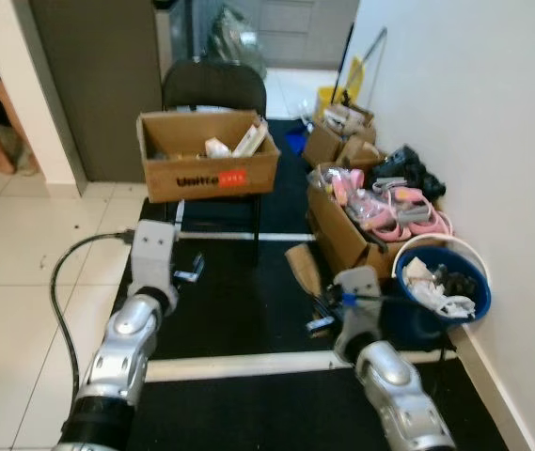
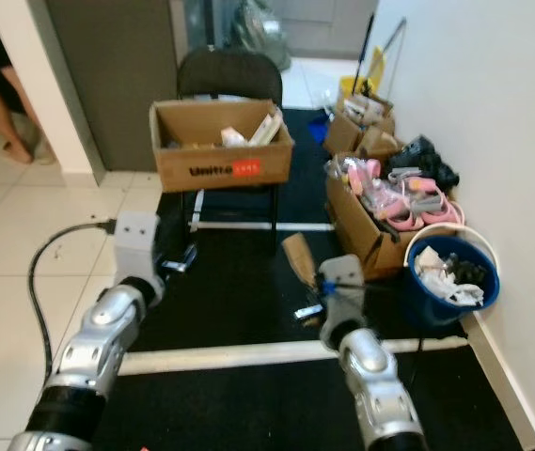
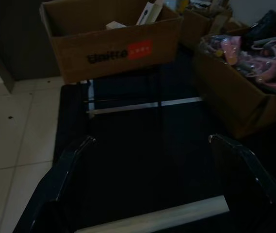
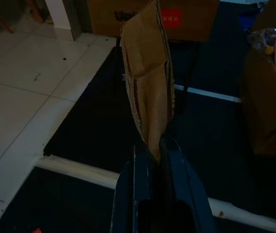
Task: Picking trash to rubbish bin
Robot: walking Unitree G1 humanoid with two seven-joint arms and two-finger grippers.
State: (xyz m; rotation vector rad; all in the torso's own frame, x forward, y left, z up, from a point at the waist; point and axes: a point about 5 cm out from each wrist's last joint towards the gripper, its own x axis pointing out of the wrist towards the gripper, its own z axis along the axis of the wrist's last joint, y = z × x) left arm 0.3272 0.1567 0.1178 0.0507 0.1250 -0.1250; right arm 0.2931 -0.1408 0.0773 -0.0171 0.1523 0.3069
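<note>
Right gripper (image 4: 152, 145) pinches the bottom edge of a flat brown cardboard scrap (image 4: 150, 82), held upright over the black mat (image 1: 229, 310), beside the blue bucket (image 1: 479, 282). With so thin a grip, the creased, frayed piece could slip or fold during a swing. Left gripper (image 3: 152, 145) hangs open, empty.
</note>
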